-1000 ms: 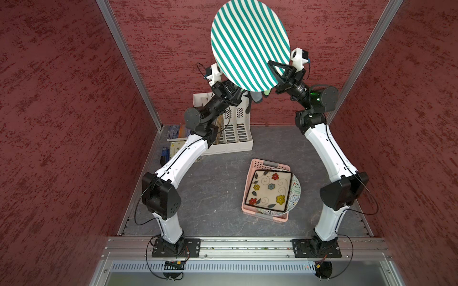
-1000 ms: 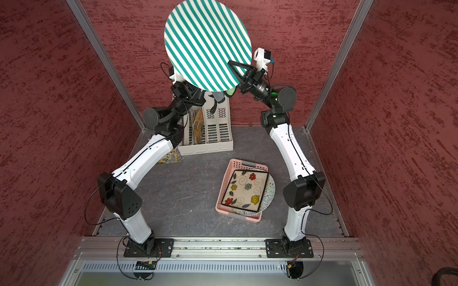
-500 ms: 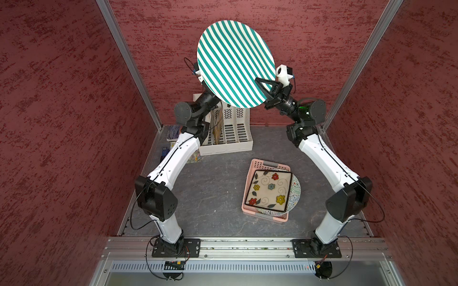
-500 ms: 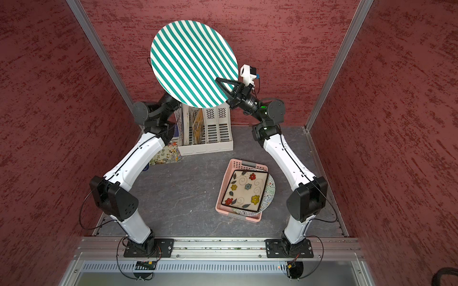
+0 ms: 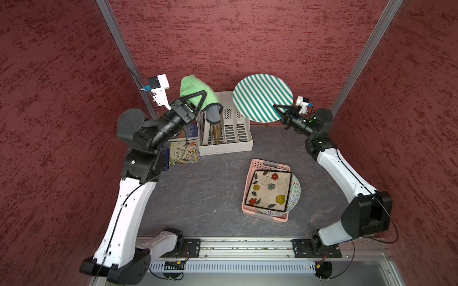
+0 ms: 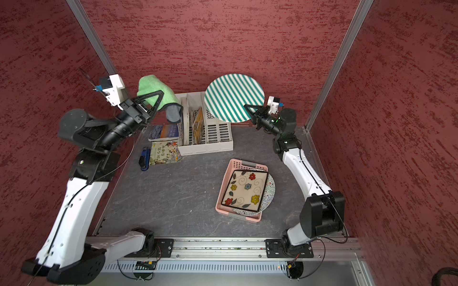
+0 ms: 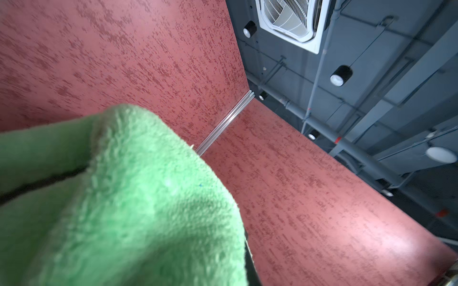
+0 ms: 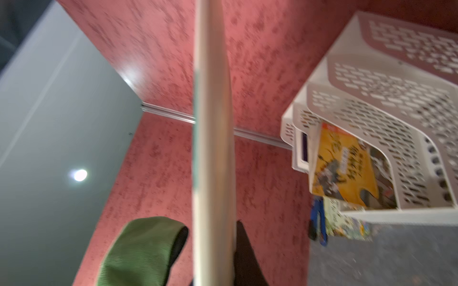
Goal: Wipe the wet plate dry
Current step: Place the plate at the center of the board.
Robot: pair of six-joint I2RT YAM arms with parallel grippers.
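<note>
Pinching the striped plate (image 5: 262, 97) by its rim in the right gripper (image 5: 275, 107). Clamping the green cloth (image 5: 190, 86) in the left gripper (image 5: 203, 95), seemingly draped over it, apart from the plate.

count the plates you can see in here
3. A striped plate is held up at the back by the right gripper. A square floral plate lies on the pink basket, and a round patterned plate lies under it. More may be hidden beneath.
</note>
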